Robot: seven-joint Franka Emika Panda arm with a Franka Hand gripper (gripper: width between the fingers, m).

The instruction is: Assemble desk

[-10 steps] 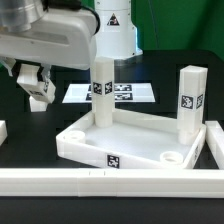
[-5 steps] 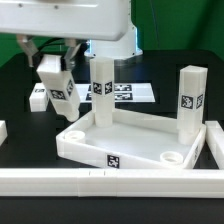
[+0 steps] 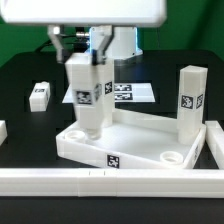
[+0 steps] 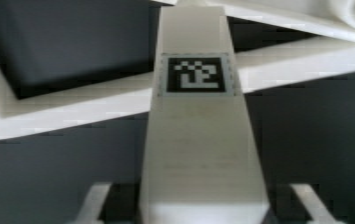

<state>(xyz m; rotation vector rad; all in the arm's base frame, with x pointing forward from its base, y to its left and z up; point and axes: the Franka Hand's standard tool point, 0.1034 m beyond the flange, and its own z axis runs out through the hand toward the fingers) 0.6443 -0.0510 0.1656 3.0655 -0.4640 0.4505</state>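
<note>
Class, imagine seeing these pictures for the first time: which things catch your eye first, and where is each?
A white leg, gripped at its top by the fingers, hangs slightly tilted over the tabletop's end on the exterior view's left, and its tag faces the wrist camera. Another leg stands upright at the tabletop's far corner on the exterior view's right, and a loose one lies on the black table.

I'm looking into a robotics lab cell: a black desk (image 3: 25, 65) fenced by white border rails (image 3: 50, 181), a marker board (image 3: 130, 93) lying flat on it, and a black-and-white tag (image 3: 84, 97) on each white leg (image 3: 88, 120).
</note>
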